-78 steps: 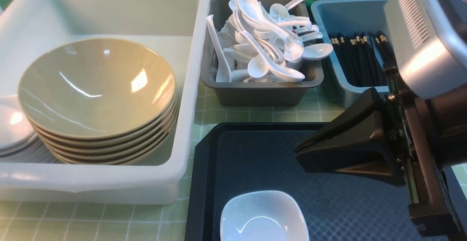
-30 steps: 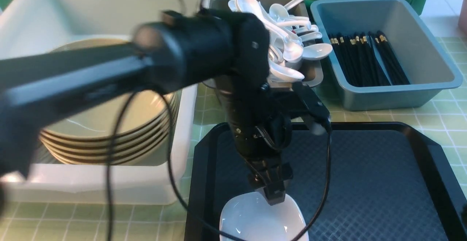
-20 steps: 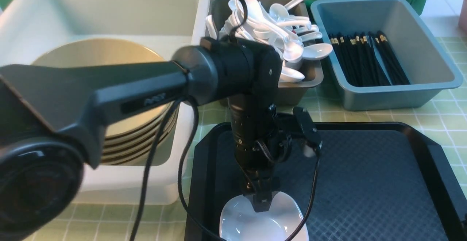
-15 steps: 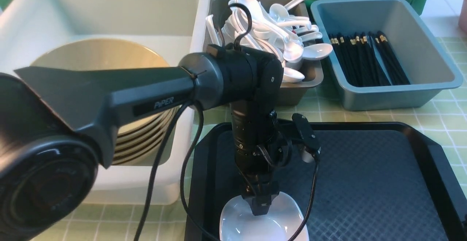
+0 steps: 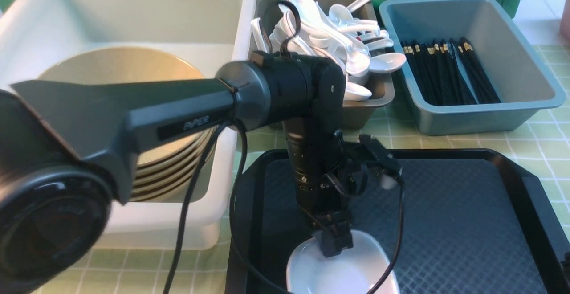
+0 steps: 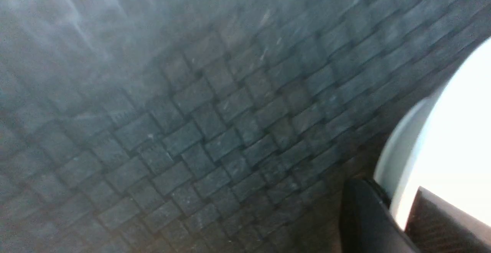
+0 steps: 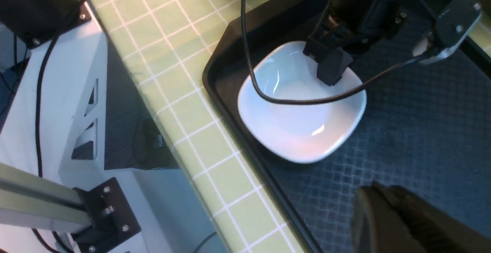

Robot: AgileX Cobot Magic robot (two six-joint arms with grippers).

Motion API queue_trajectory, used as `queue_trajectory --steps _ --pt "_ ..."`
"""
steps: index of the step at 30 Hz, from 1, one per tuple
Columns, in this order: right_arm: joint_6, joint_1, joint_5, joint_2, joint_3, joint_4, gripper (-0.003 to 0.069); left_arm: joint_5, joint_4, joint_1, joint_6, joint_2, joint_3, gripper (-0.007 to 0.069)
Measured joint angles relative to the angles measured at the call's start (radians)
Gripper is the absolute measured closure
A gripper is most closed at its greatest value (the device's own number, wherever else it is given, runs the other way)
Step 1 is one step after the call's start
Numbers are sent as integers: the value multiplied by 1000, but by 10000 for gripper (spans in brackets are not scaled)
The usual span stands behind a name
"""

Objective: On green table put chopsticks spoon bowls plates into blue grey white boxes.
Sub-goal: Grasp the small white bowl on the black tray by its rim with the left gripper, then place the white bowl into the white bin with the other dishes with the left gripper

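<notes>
Left gripper (image 5: 336, 244) pinched the white plate (image 5: 356, 276) by its rim, over black tray (image 5: 467, 222); right gripper (image 7: 399, 218): closed.

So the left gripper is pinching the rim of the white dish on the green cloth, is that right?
Not quite: the left gripper pinches the white dish by its rim, but it sits on the black tray, as the right wrist view shows.
</notes>
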Motion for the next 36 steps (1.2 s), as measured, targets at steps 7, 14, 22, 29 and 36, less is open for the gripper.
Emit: queue_trajectory --steps 7,14,22,29,36 --pt "1 0 -49 0 0 0 634 -4 -120 83 -28 -195 0 610" --pt "0 0 -190 0 0 1 634 8 -313 399 -192 -510 0 610" --pt "-189 0 -334 76 0 141 634 20 -405 894 -288 -761 161 610" --pt "-270 0 -362 169 0 201 634 -42 -717 1365 -319 -809 388 610" --pt "-310 0 -366 180 0 205 634 -162 -735 1572 -365 -775 427 610"
